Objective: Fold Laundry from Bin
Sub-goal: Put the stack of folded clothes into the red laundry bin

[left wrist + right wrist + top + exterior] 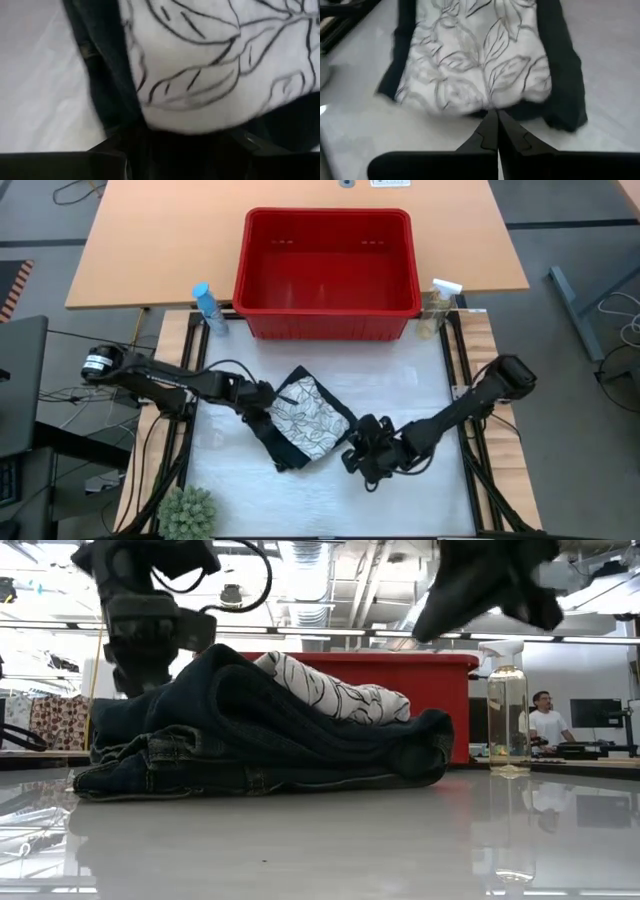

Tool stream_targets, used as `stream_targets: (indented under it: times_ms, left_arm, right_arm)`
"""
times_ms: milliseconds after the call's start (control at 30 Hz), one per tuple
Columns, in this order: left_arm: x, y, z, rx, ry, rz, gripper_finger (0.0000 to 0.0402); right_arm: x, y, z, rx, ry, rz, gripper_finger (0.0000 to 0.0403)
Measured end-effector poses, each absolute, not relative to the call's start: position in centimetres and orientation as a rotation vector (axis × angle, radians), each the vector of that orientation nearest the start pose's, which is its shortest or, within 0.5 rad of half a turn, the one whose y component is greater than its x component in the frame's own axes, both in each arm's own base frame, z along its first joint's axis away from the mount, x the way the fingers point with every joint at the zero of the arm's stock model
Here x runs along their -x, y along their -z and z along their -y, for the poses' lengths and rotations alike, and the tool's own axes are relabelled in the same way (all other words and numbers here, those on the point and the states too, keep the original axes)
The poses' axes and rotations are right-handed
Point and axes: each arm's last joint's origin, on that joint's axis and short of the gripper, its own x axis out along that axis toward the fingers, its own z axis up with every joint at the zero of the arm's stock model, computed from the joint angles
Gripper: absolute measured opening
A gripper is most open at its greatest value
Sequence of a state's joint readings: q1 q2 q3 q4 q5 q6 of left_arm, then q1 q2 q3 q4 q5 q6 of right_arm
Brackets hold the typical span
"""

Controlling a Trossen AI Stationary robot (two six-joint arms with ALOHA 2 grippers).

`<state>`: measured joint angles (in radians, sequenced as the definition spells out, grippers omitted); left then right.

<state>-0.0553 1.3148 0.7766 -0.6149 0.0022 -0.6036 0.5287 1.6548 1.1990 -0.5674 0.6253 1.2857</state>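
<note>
**K:** Two garments on the surface (pixel 420 395), stacked. White leaf-print cloth (pixel 310 418) sits on top of the dark trousers (pixel 272 442), both just in front of the red bin (pixel 327 272), which looks empty from above. No grey cloth visible anywhere.

**M:** Fingers?

**K:** Right gripper (pixel 497 131) has its fingers pressed together, holding nothing, tips just off the near edge of the stack. Left gripper (pixel 262 396) is at the far-left corner of the pile, over the trouser edge. Its fingers are part open, but can't tell if it has fabric or not.

**M:** Step in hand?

**K:** My read: tidying or finishing the fold on the stack. Trousers already look doubled over in the low view, hem and waistband layers showing at the left end, leaf cloth riding on the hump.

**M:** How to do it clean?

**K:** Don't drag the trousers with the cloth loose on top, since it'll probably slide off. Either lift the leaf cloth off first or pin it with the right arm while the left works the trouser edge. Take denim at a seam or hem, not mid-panel, so only one layer comes up. Keep moves low and slow. Spray bottles (pixel 209 308) flank the bin, well apart from the pile, so no clearance issue there.
</note>
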Motion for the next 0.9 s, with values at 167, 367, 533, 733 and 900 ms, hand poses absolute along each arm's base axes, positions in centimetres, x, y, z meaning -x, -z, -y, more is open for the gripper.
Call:
stream_targets:
  times_ms: [167,367,533,733,900]
  left_arm:
    - [-23.9,-17.9,2.2,0.575,-0.228,-0.941,0.0167]
    - [-24.6,-18.1,2.3,0.621,-0.204,-0.827,0.0166]
    - [-24.6,-18.1,2.3,0.634,-0.229,-0.821,0.0166]
    - [-24.6,-18.1,2.2,0.63,-0.23,-0.825,0.0166]
    - [-24.6,-18.1,2.2,0.628,-0.229,-0.826,0.0166]
  right_arm:
    - [-31.9,-20.8,-15.4,-0.606,0.563,-0.604,0.0025]
    - [-36.3,-21.6,-14.3,-0.576,0.162,-0.504,0.0025]
    - [-37.5,-22.4,-12.7,-0.496,0.111,-0.422,0.003]
    - [-38.0,-22.2,-11.1,-0.498,0.153,-0.428,0.0038]
    - [-38.4,-22.2,-9.2,-0.508,0.201,-0.418,0.0039]
